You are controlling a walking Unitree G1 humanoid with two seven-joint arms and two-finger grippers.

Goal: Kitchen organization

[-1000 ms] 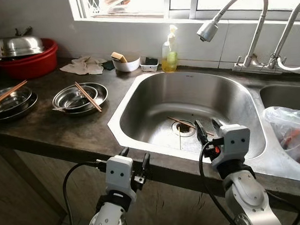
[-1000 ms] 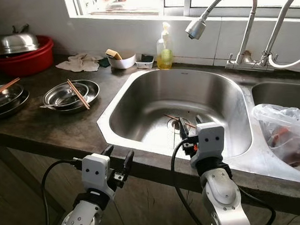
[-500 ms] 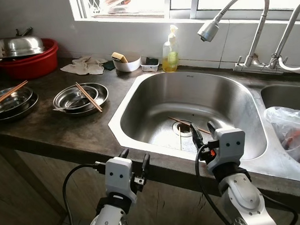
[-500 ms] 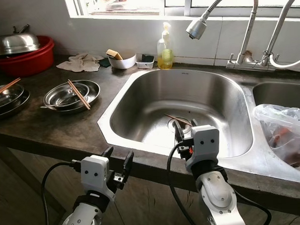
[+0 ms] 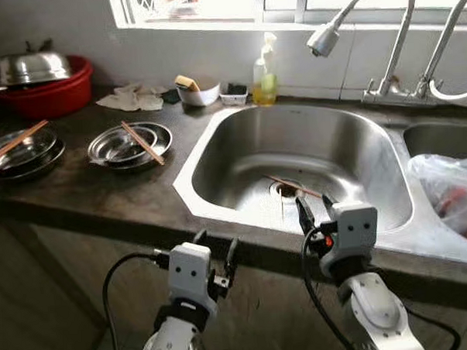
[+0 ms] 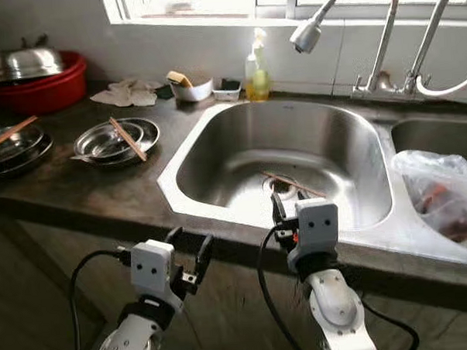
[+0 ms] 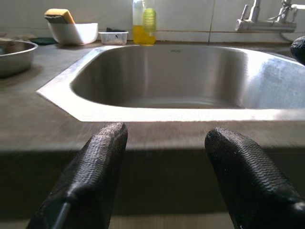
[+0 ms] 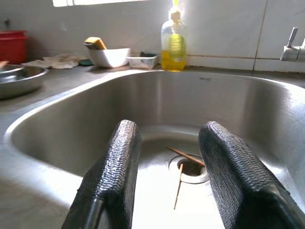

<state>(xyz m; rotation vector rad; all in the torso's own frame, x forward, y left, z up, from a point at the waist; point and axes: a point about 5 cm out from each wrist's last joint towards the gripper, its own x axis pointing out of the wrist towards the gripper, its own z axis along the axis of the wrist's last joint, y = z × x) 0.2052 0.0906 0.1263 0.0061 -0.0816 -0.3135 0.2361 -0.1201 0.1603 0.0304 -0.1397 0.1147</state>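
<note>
A pair of brown chopsticks (image 5: pixel 292 185) lies by the drain of the steel sink (image 5: pixel 220 214); they also show as chopsticks (image 8: pixel 186 156) in the right wrist view. My right gripper (image 5: pixel 312 209) hovers open over the sink's front rim, pointing at the drain, with nothing between its fingers (image 8: pixel 119 162). My left gripper (image 5: pixel 216 249) is open and empty, low in front of the counter's front edge (image 7: pixel 143 138). On the counter to the left, stacked steel dishes (image 5: pixel 130 145) carry another pair of chopsticks (image 5: pixel 142 142).
More steel dishes (image 5: pixel 19 151) with a chopstick sit at far left, with a red basin (image 5: pixel 48 94) holding a steel lid behind. A soap bottle (image 5: pixel 264 79), white bowl (image 5: pixel 197 94) and rags line the back. Faucet (image 5: pixel 324 39) overhangs the sink. A plastic bag (image 5: pixel 451 192) fills the right basin.
The view has shifted slightly. My right gripper has drifted a little left and toward the sink's front rim. The left gripper has moved a little too.
</note>
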